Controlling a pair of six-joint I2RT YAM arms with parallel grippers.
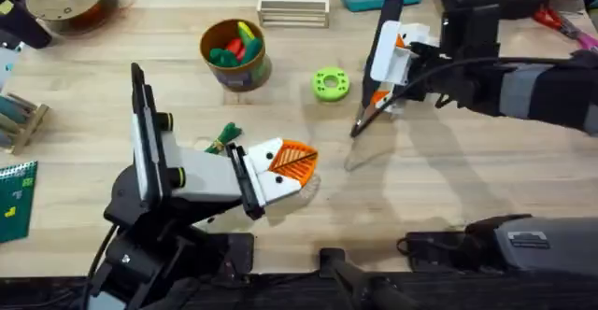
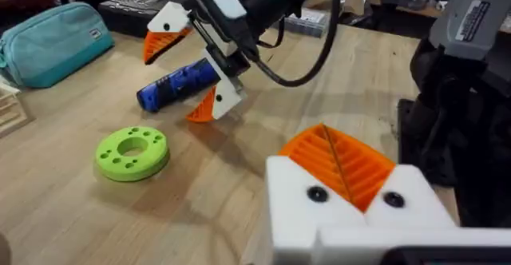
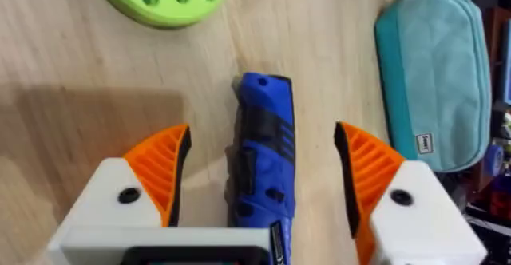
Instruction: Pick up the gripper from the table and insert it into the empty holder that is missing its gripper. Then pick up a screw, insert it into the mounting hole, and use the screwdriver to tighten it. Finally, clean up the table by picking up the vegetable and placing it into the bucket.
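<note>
While open: the right gripper (image 3: 259, 181) straddles the screwdriver (image 3: 261, 149), orange pads apart.
Screwdriver: on the table, just beside the holder (image 1: 331, 84).
Left gripper (image 1: 291, 165): shut (near the vegetable (image 1: 224, 137)).
Risk: an off-centre close could roll it away.

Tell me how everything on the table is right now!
right gripper, open around the screwdriver
screwdriver, lying loose, not gripped
left gripper, shut
holder, lying flat, centre hole empty
bucket, upright, toy foods inside
vegetable, lying outside the bucket
</note>
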